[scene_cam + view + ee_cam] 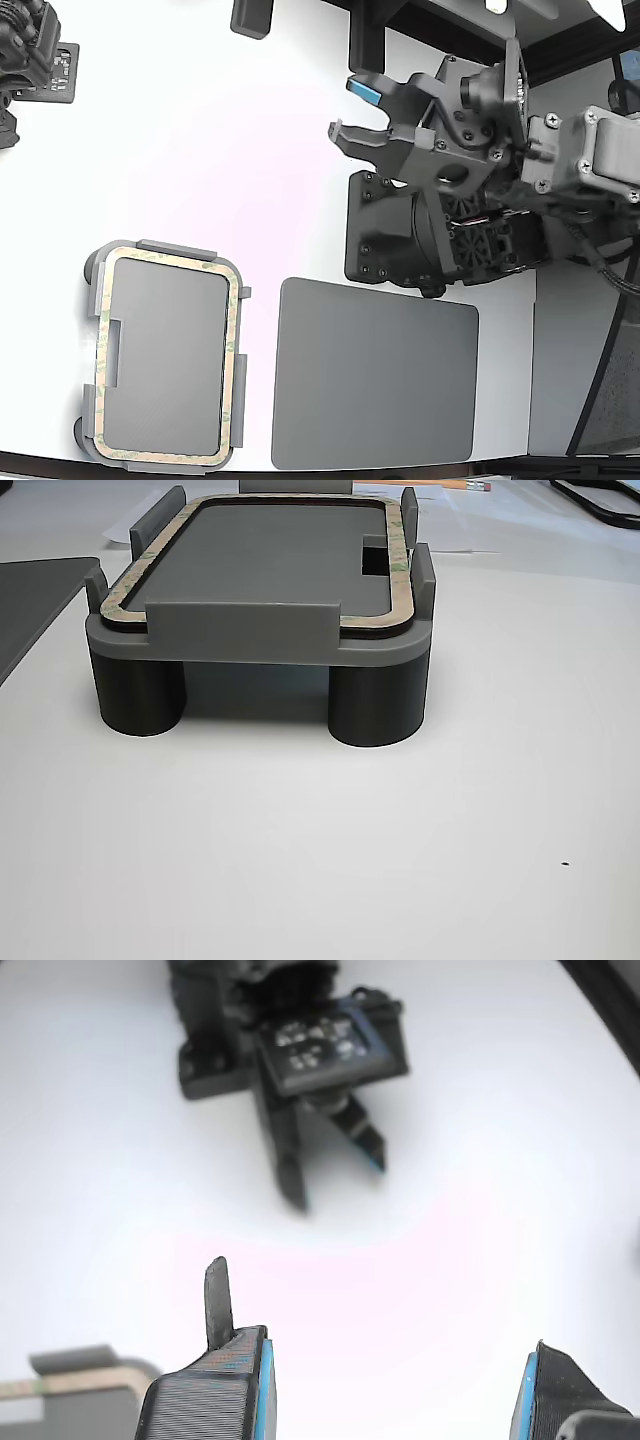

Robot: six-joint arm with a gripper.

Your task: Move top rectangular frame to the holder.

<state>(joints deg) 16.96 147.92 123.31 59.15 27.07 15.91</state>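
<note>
The beige-tan rectangular frame [233, 370] lies flat inside the light grey holder [178, 249] at the exterior view's lower left, seated between the raised edge tabs. The other view shows the frame [398, 570] resting on the holder [240, 630], which stands on round legs. My gripper [347, 108] hangs open and empty at the upper right of the exterior view, well away from the holder. In the wrist view the gripper [395, 1385] shows blue-padded fingers spread wide, with a corner of the frame [60, 1385] and a holder tab [75, 1360] at the edge.
A dark grey flat mat [375, 375] lies to the right of the holder in the exterior view. My arm's black base [400, 240] stands behind the mat. A second arm's gripper [25, 50] sits at the far upper left; it also shows in the wrist view [290, 1050].
</note>
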